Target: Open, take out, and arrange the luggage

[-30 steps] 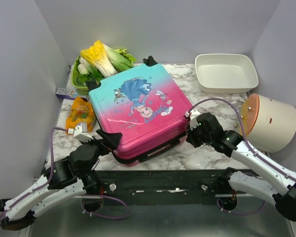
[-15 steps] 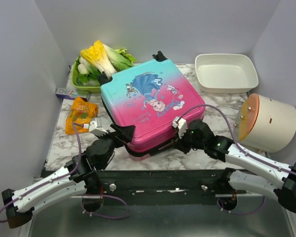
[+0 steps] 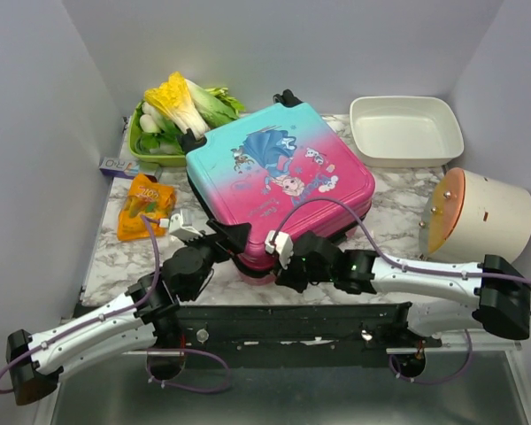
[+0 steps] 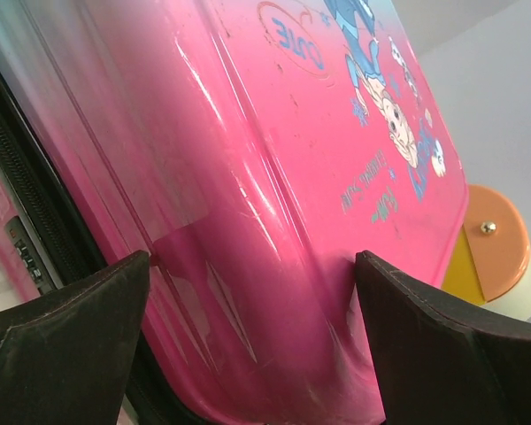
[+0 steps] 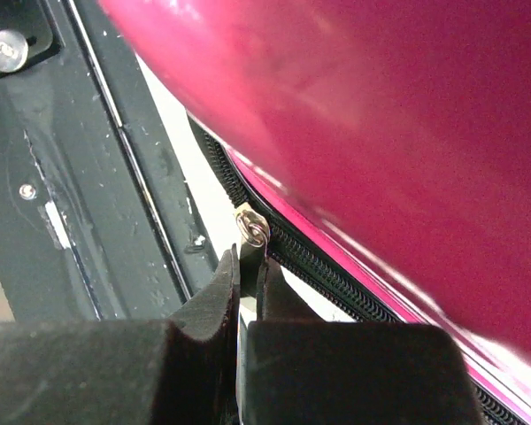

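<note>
Your left pincer (image 4: 252, 261) stands wide open, holding nothing, with the pink edge of the luggage (image 3: 279, 190) between its fingers. Your right pincer (image 5: 246, 257) is pinched tight on the zipper pull (image 5: 250, 227), right at its tips, at the side of the luggage lying on the bench (image 3: 391, 205).

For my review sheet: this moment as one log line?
step: unzipping | left gripper: open, straddling near edge of pink-to-teal hard-shell suitcase | right gripper: shut on small metal zipper pull | status: not yet opened
</note>
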`<state>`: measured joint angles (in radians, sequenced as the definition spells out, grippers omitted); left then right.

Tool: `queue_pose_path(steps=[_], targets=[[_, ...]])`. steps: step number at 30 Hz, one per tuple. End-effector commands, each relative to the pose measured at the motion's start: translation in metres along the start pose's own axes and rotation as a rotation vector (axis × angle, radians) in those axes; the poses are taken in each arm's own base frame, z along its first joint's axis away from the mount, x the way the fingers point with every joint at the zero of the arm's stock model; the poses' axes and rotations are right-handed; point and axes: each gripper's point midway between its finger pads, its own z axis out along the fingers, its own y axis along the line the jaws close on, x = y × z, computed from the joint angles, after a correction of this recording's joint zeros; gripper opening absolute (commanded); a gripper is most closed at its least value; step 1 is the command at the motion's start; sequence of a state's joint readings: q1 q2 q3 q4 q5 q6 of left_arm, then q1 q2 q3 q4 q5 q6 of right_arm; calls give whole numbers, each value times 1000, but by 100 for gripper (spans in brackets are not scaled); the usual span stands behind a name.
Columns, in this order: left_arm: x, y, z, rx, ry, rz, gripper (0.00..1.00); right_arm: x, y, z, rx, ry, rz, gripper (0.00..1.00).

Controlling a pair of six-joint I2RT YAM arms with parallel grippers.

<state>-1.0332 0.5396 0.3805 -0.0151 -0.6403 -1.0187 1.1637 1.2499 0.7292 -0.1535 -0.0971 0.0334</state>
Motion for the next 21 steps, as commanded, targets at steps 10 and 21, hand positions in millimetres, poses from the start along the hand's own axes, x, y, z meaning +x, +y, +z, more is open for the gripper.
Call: queue_pose_path(steps=[10,21], targets=[[-59,3,-42,-165,-32,115,99,-65,-43,-66,314,-385,247,1],[-97,-49,3,-233,-17,383,99,21,-97,-97,521,-309,421,1]])
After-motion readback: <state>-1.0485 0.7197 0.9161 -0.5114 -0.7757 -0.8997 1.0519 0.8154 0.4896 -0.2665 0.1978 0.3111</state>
